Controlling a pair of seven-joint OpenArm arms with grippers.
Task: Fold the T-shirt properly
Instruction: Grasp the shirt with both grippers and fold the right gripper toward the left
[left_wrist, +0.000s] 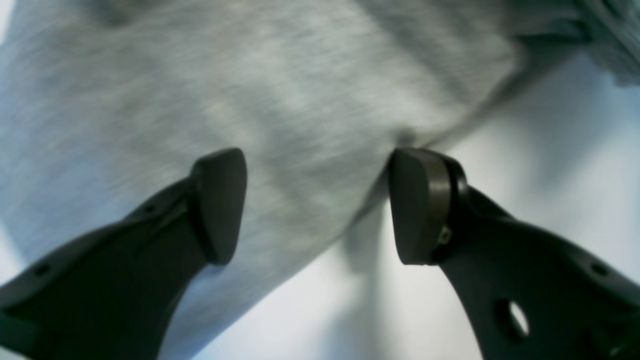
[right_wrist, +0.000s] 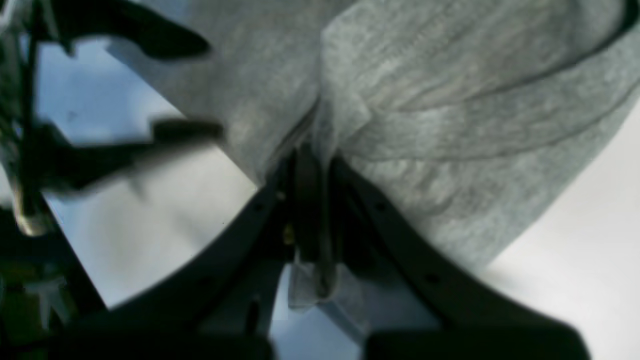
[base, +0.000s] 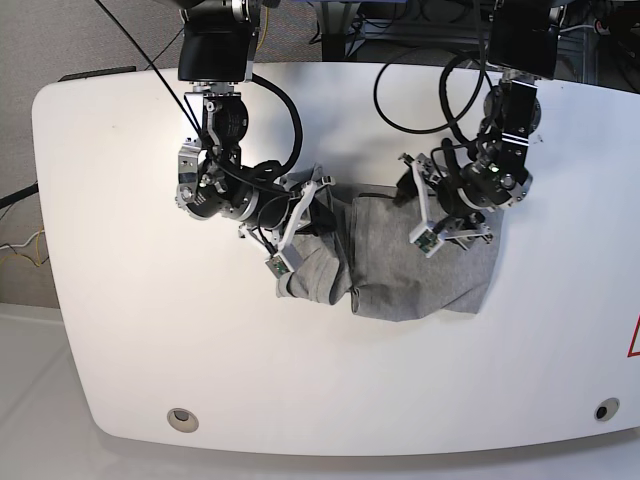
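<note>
Left wrist view: left gripper (left_wrist: 317, 205) with jaws spread wide, nothing between them, hanging just over a slanting edge of the T-shirt (left_wrist: 260, 100); one pad over grey cloth, the other at the cloth's border above the white bench (left_wrist: 550, 200). Probably set astride that edge so as to close on it for the next fold; blur hides whether the pads touch the fabric

Right wrist view: right gripper (right_wrist: 312, 200) with jaws pressed together on a bunched ridge of the T-shirt (right_wrist: 450, 125), cloth puckering and fanning away from the pinch in layered folds, a scrap of it showing below the pads. Looks held this way to keep a doubled layer lifted and steady while the other arm takes its hold. Dark blurred shapes at upper left, likely the other arm's jaws, too smeared to say more

Base view: T-shirt (base: 400, 275) lying crumpled near the middle of the bench (base: 130, 330), between the two arms, partly gathered rather than flat. Right gripper (base: 305, 215) at the garment's left side, cloth drawn up toward it; left gripper (base: 425, 205) at the upper right part, apparently above the fabric. No lettering or tag visible. Fold judged only partway done, edges uneven and a lump at the lower left
</note>
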